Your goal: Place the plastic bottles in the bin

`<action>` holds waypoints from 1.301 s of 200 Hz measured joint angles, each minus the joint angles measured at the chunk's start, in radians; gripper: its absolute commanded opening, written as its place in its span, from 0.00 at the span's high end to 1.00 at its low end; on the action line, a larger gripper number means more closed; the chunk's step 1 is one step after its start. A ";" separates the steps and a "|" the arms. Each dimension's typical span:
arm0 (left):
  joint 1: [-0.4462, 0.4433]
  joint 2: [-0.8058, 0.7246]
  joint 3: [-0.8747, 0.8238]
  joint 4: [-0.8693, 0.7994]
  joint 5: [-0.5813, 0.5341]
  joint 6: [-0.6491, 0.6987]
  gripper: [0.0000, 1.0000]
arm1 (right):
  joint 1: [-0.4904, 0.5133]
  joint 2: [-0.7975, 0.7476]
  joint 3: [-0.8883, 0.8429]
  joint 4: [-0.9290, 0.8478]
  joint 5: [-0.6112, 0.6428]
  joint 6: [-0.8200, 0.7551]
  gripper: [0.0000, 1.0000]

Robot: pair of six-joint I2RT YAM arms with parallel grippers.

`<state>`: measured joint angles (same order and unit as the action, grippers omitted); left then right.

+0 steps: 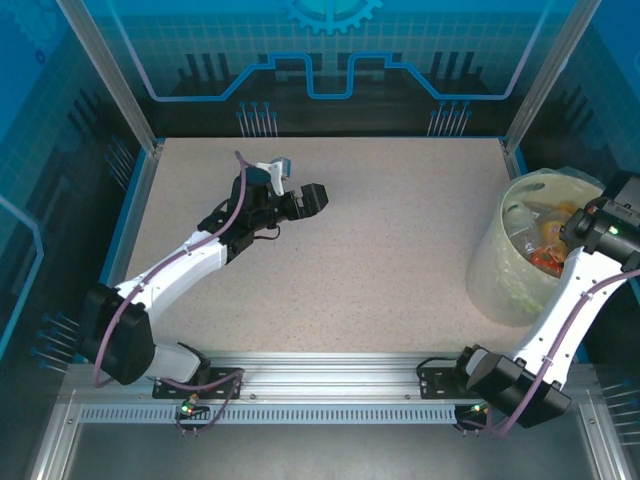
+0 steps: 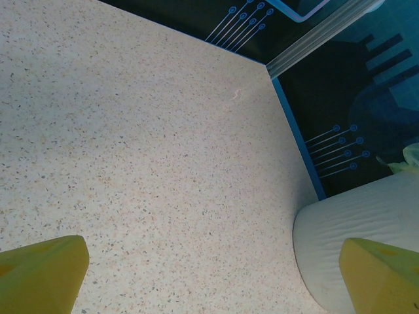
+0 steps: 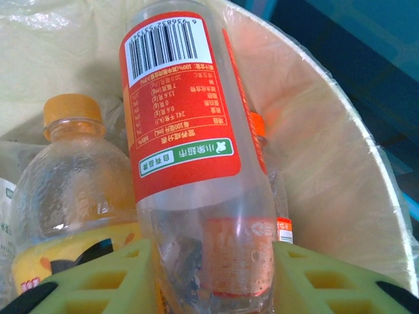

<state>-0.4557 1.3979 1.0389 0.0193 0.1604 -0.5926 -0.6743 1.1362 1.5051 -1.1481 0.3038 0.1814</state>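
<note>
My right gripper [image 3: 213,275] is shut on a clear plastic bottle [image 3: 183,118] with a red label, its green fingers [image 3: 314,278] pressed against both sides. It holds the bottle inside the bin [image 3: 327,163], above another bottle with an orange cap [image 3: 72,190]. From above, the pale bagged bin [image 1: 490,270] stands at the table's right edge with several bottles [image 1: 545,240] in it, and the right gripper [image 1: 578,222] is over its right rim. My left gripper [image 1: 295,183] is open over the back middle of the table, nothing between its yellow fingers [image 2: 39,275].
The bin's ribbed wall [image 2: 340,222] shows at the right of the left wrist view. The speckled tabletop [image 1: 390,250] is bounded by a blue rim and metal posts [image 1: 115,75] at the back corners.
</note>
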 measured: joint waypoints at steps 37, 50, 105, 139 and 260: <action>0.000 -0.008 -0.006 -0.002 -0.037 0.001 0.01 | 0.120 -0.012 0.156 -0.041 -0.018 0.006 0.43; 0.000 -0.029 -0.018 -0.017 -0.066 0.006 0.01 | 0.203 -0.034 0.206 -0.040 -0.021 0.015 0.42; 0.000 -0.211 -0.048 -0.114 -0.286 0.061 0.01 | 0.496 -0.203 0.106 0.171 -0.266 0.077 0.32; 0.034 -0.319 -0.089 -0.199 -0.455 0.061 0.01 | 0.647 -0.182 -0.049 0.375 -0.447 0.103 0.22; 0.254 -0.430 -0.382 -0.243 -0.875 0.144 0.01 | 0.905 0.120 -0.562 0.908 -0.289 -0.024 0.00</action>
<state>-0.2020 0.9684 0.6571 -0.2237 -0.7151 -0.4484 0.2306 1.2564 0.9428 -0.2401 0.0147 0.1577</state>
